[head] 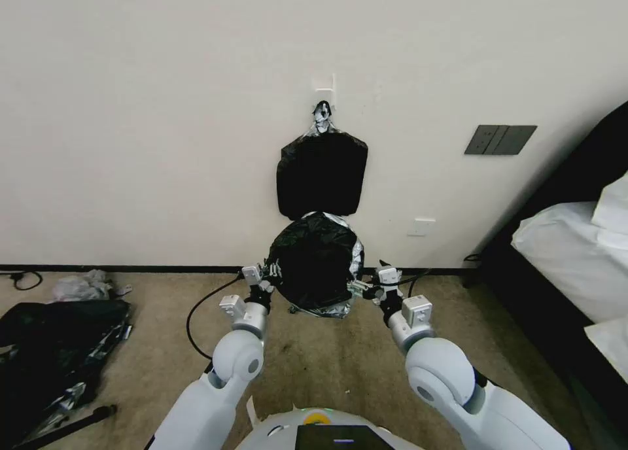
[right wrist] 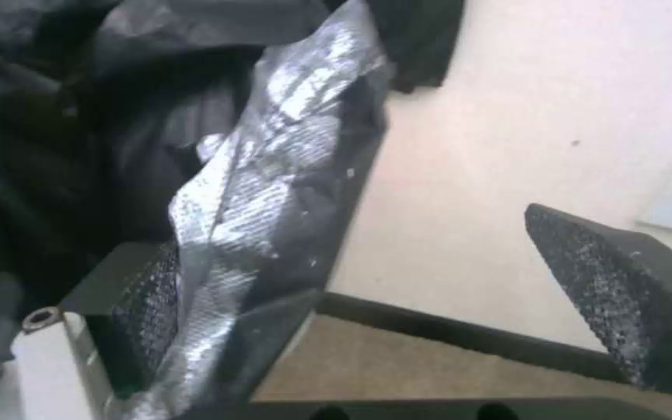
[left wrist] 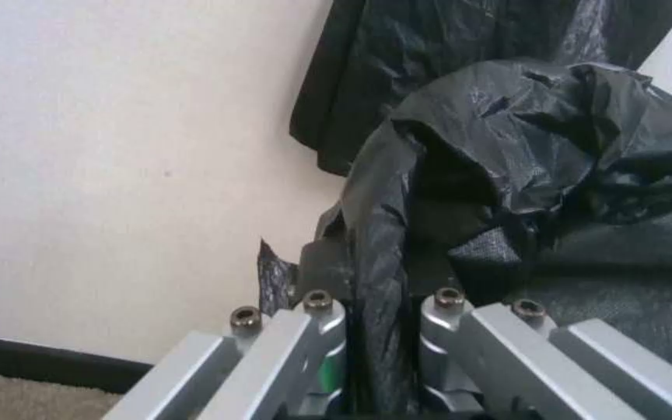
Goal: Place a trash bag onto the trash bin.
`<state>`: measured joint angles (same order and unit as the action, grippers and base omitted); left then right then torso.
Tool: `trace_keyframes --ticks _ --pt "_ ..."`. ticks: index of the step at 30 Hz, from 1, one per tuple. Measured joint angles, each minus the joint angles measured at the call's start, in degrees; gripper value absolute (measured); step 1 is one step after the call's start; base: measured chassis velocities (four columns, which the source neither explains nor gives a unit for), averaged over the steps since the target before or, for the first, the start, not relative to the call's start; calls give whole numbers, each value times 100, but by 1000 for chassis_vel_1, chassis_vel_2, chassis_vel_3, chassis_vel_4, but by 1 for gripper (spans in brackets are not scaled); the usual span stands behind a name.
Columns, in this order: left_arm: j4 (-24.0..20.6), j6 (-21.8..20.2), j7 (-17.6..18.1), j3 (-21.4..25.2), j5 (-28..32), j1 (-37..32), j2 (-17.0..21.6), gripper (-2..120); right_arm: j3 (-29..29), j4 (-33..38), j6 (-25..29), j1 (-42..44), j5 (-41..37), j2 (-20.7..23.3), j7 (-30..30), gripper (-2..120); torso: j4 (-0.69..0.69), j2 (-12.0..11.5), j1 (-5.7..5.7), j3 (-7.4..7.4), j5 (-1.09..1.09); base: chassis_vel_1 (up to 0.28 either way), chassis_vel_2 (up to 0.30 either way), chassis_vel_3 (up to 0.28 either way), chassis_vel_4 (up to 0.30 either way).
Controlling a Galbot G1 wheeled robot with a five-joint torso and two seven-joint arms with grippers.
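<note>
Left gripper (head: 273, 271) clamped on the bag's (head: 314, 261) left edge, right at the side of the black dome. Up close on the left wrist cam, bag (left wrist: 507, 146) film pinched in the narrow slot between the two metal fingers (left wrist: 312, 326), running up out of them into a crumpled hood. Right gripper (head: 360, 288) down at the bag's right side, spread wide: one pad (right wrist: 624, 291) out in free air against the wall, the other pad (right wrist: 137, 303) with a shiny grey fold of bag (right wrist: 258, 192) draped over it, not squeezed. Can't make out the bin itself, just the bag stretched into a round shape on the carpet (head: 327, 352) against the wall (head: 163, 142), silvery creases along its right rim and bottom. Directly above it, a flat black bundle (head: 322, 174) hanging from a wall hook (head: 325, 87), bottom edge just about meeting the bag's top. Off to the far left on the floor, a dark heap (head: 52, 352), well apart. Bed (head: 575, 254) along the right edge.
</note>
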<state>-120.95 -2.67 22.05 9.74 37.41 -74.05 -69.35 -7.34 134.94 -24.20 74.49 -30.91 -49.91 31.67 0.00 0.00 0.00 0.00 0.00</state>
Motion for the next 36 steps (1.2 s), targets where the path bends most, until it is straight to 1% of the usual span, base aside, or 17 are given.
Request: trace_keyframes --ticks 6,15,20,22,25,26,29,30,32,33,35,36 --pt "3 1 -8 12 9 4 -34 5 -405 178 -3 99 -170 167 61 98 -1 0 0 0 0 0 0 0 0" --pt "22 3 -20 11 17 -7 -96 5 -615 154 15 92 -460 211 150 99 0 0 0 0 0 0 0 0 0" --pt "-19 16 -40 44 80 -43 -76 5 -673 -48 16 26 -748 156 189 99 0 0 0 0 0 0 0 0 0" --pt "-52 59 -112 96 242 -64 -53 5 -717 -211 66 -38 -1050 106 225 99 0 0 0 0 0 0 0 0 0" --pt "-60 82 -131 132 362 -66 -46 5 -748 -337 179 -48 -1112 90 204 99 0 0 0 0 0 0 0 0 0" --pt "-65 85 -131 169 510 -63 -47 5 -770 -419 294 -25 -1130 86 127 100 0 0 0 0 0 0 0 0 0" --pt "-66 85 -131 194 672 -53 -56 5 -782 -478 418 5 -1157 77 -5 100 0 0 0 0 0 0 0 0 0" --pt "-66 80 -131 203 795 -42 -60 5 -801 -549 602 7 -1166 62 -165 100 0 0 0 0 -1 0 0 0 0" --pt "-66 67 -131 210 860 -37 -61 5 -815 -590 684 3 -1166 56 -256 100 -1 0 0 0 0 0 0 0 0" --pt "-70 5 -132 233 1067 -29 -59 5 -849 -702 900 -26 -1167 42 -541 100 0 0 0 0 0 0 0 0 0" --pt "-72 -10 -132 240 1129 -28 -58 5 -856 -732 961 -37 -1174 40 -622 100 0 0 0 0 0 0 0 0 0" --pt "-80 -71 -141 283 1432 -28 -51 5 -878 -947 1287 -87 -1225 22 -1053 100 0 0 0 0 0 0 0 0 0"
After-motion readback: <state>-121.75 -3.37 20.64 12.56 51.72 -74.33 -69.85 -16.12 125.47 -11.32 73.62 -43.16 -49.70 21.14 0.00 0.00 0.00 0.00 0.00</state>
